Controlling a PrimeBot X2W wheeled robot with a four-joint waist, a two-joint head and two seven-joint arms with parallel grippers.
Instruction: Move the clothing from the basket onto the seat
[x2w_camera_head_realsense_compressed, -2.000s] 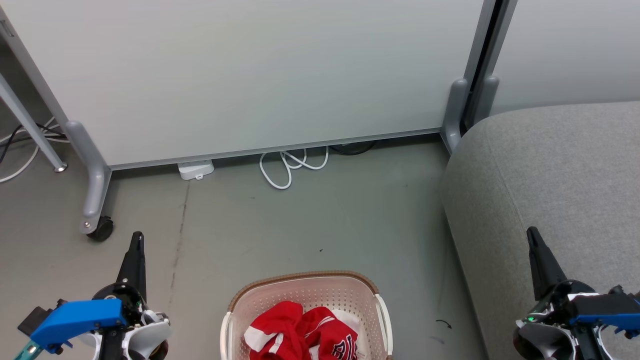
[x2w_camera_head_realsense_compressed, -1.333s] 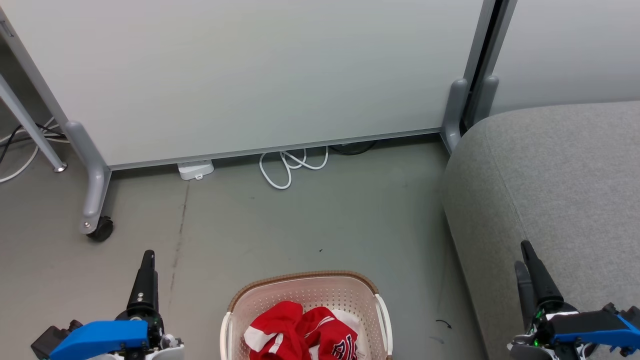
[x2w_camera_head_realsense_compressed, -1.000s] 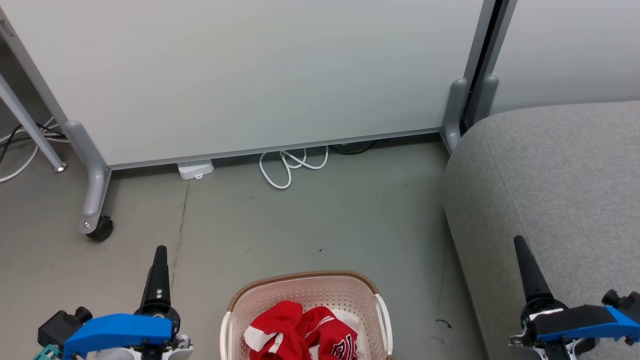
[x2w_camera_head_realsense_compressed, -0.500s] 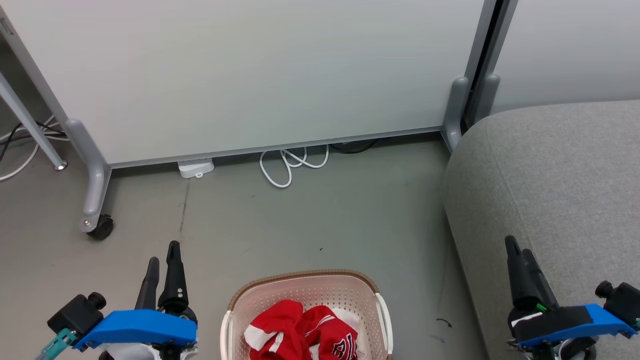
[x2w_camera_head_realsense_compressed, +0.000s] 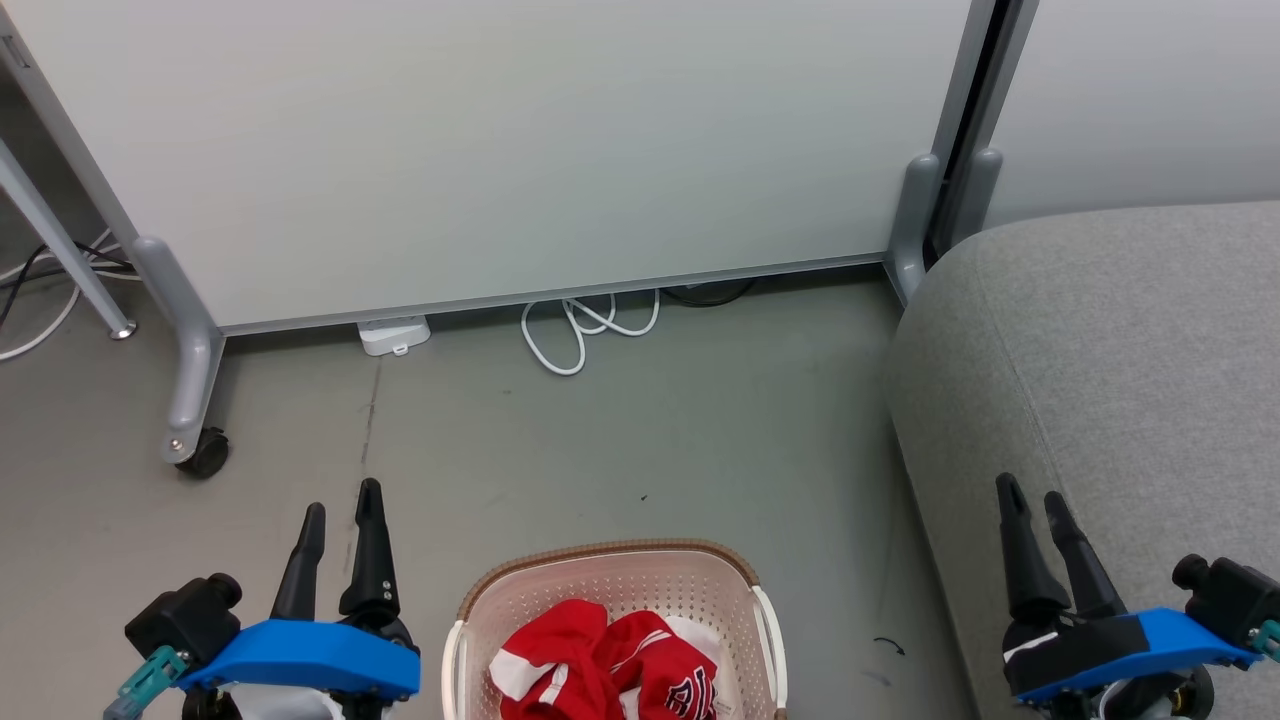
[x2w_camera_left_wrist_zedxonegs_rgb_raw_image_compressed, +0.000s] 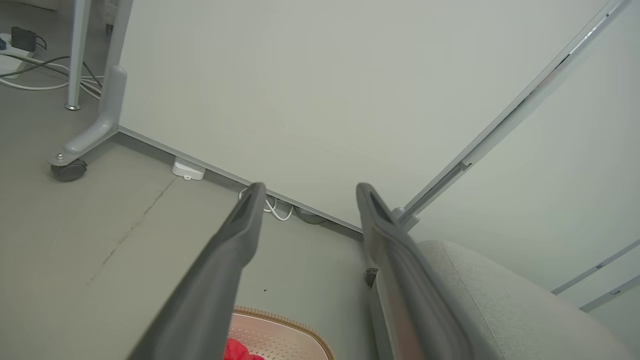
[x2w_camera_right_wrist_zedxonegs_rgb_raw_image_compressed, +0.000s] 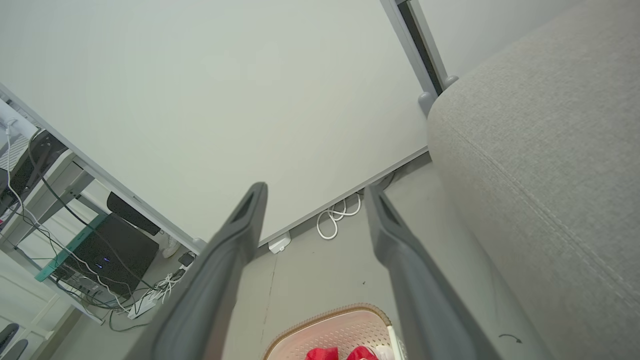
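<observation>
The left gripper (x2w_camera_head_realsense_compressed: 342, 499) sits at the lower left of the head view. Its two long dark fingers (x2w_camera_head_realsense_compressed: 298, 570) point up the view, lean slightly right, and are parted with a clear gap at the tips, holding nothing. Below them a blue wrist cover (x2w_camera_head_realsense_compressed: 300, 650) lies crosswise, with a black camera block (x2w_camera_head_realsense_compressed: 185, 620) at its left end. The right gripper (x2w_camera_head_realsense_compressed: 1028, 491) sits at the lower right, its fingers leaning slightly left, likewise spread and empty. It has the same blue cover below and a black block at its right end. In each wrist view the arm's own fingers (x2w_camera_left_wrist_zedxonegs_rgb_raw_image_compressed: 235, 250) (x2w_camera_right_wrist_zedxonegs_rgb_raw_image_compressed: 230, 260) rise in a V with free tips.
</observation>
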